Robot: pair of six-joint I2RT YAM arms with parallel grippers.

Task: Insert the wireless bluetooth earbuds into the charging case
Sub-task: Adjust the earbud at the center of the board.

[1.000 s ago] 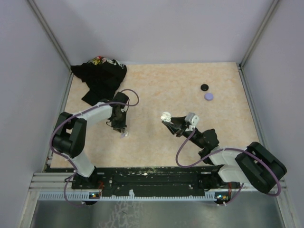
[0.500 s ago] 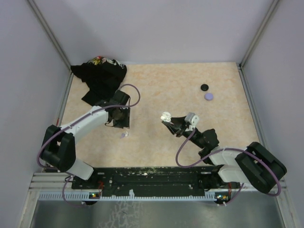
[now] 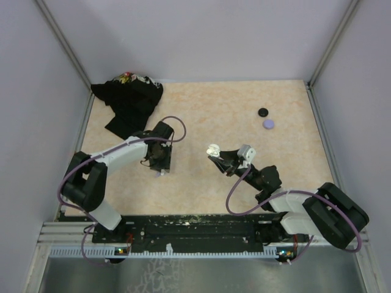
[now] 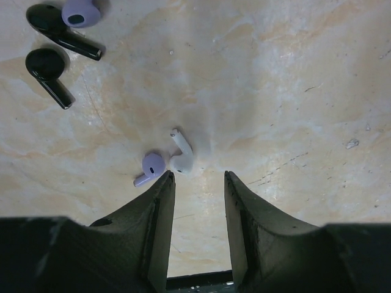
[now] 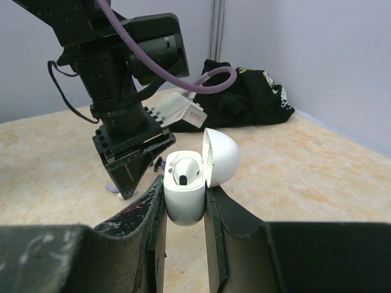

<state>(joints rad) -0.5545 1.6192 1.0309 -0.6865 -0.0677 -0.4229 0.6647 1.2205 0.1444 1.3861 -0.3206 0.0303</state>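
The left gripper (image 4: 197, 183) points down at the tan table (image 3: 232, 104), jaws parted with nothing between. A white earbud (image 4: 181, 157) and a lavender earbud (image 4: 151, 165) lie side by side just ahead of its tips. Bare table opens to the right of them. The right gripper (image 5: 185, 194), clamped on an open white charging case (image 5: 194, 171), faces the left arm (image 5: 119, 79), which blocks its way ahead. A black cloth (image 3: 128, 101) fills the far left corner. A black disc (image 3: 263, 112) and a lavender disc (image 3: 269, 124) sit far right.
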